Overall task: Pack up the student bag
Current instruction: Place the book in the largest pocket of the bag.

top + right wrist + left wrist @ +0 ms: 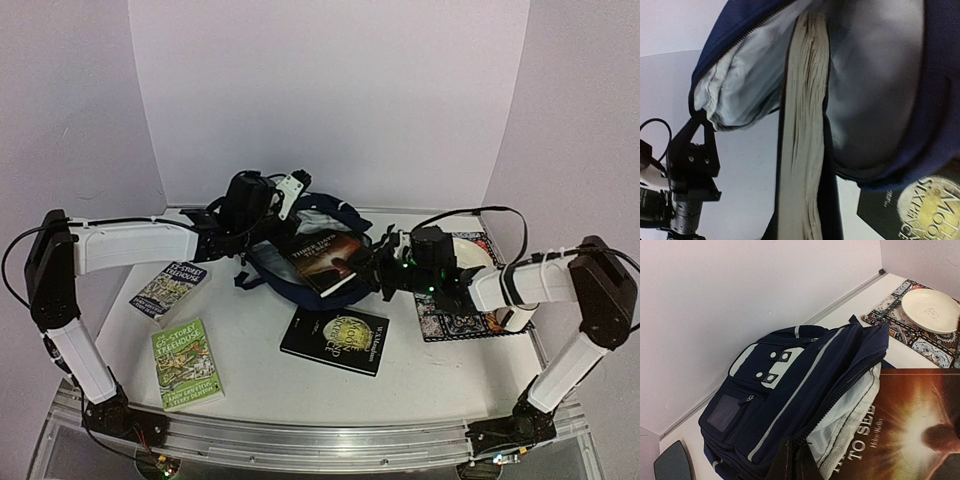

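The student bag, dark navy with white stripes and patches, lies at the back middle of the table with its main zip open. My left gripper is shut on the bag's zip edge and holds the opening up. My right gripper is shut on a brown-covered book, whose far end sits in the bag's mouth. In the right wrist view the book's page edge runs between my fingers into the grey lining. The left wrist view shows its cover beside the lining.
A black book lies in front of the bag. Two more books lie at the left. A white plate sits on a patterned mat at the right. A dark teal pad lies left of the bag.
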`<state>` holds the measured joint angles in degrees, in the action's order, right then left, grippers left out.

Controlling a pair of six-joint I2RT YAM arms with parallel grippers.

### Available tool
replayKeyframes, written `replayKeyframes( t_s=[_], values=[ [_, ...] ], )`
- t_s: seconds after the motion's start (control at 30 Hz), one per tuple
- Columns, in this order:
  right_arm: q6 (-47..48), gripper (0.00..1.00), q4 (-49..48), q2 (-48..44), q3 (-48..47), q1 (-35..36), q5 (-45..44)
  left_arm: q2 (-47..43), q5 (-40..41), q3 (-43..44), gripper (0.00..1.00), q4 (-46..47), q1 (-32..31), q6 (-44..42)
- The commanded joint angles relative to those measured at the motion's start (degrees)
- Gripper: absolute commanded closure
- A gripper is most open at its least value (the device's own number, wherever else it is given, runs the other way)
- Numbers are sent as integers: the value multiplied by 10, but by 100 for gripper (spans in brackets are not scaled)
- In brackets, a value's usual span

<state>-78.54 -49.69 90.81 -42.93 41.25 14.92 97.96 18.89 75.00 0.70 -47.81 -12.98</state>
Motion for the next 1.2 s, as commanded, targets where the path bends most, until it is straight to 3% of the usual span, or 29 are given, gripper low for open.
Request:
replayKeyframes(
  t_s=[0.0,0.3,0.53,0.7,0.83,0.93,1.17],
  values=[
    [-12,100,-144,55,-100,2,5,-69,-34,-13,100,78,-15,-39],
    [7,100,-160,188,-234,1,-35,-115,-78,-48,100,78,-31,-75],
    [8,100,-153,312,-356,-4,-12,-148,-99,-78,100,77,-40,-106],
    [24,100,-88,378,-433,-14,13,-174,-101,-113,100,77,-40,-115],
    [63,99,18,412,-495,-20,35,-190,-100,-136,100,77,-40,-113],
    [96,89,92,432,-533,-21,39,-196,-94,-146,100,78,-40,-102],
    [121,51,152,439,-531,-35,35,-180,-42,-154,100,78,-33,-71]
  ],
)
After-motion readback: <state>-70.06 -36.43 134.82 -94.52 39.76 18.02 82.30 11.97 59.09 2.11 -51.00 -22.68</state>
